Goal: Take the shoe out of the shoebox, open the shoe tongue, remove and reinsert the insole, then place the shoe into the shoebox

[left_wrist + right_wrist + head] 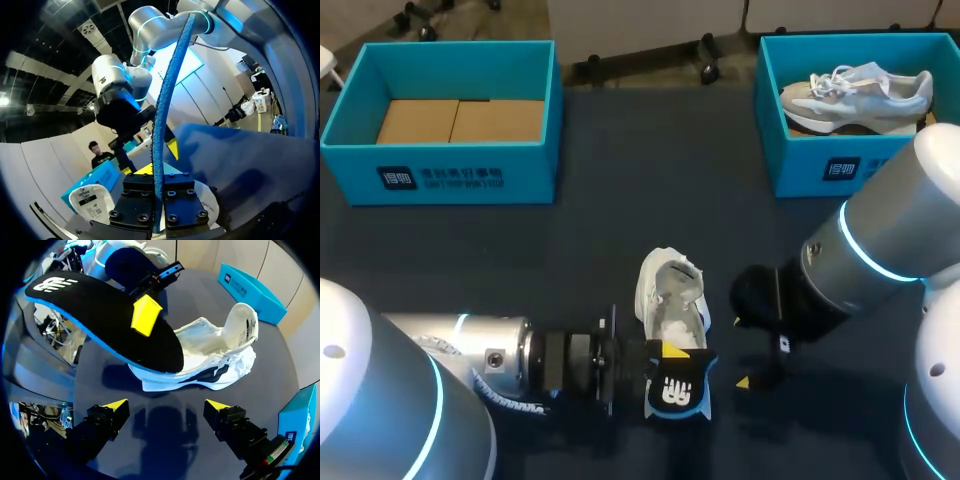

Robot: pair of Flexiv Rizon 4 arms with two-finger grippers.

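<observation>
A white shoe (pixel 670 295) lies on the dark table, its tongue pulled open. My left gripper (pixel 672 356), coming in from the lower left, is shut on a black insole with a blue underside (pixel 678 390), held just in front of the shoe's heel. In the left wrist view the insole (pixel 167 100) stands edge-on between the fingers of the left gripper (pixel 157 175). My right gripper (pixel 740 350) hangs open just right of the shoe. The right wrist view shows the insole (pixel 100 315) above the shoe (pixel 210 360), with the right gripper (pixel 166 407) a little short of both.
A blue shoebox (pixel 440 175) with a cardboard liner stands at the back left. A second blue box (pixel 820 165) at the back right holds another pale shoe (pixel 855 90). Bare dark table lies between the boxes and the arms.
</observation>
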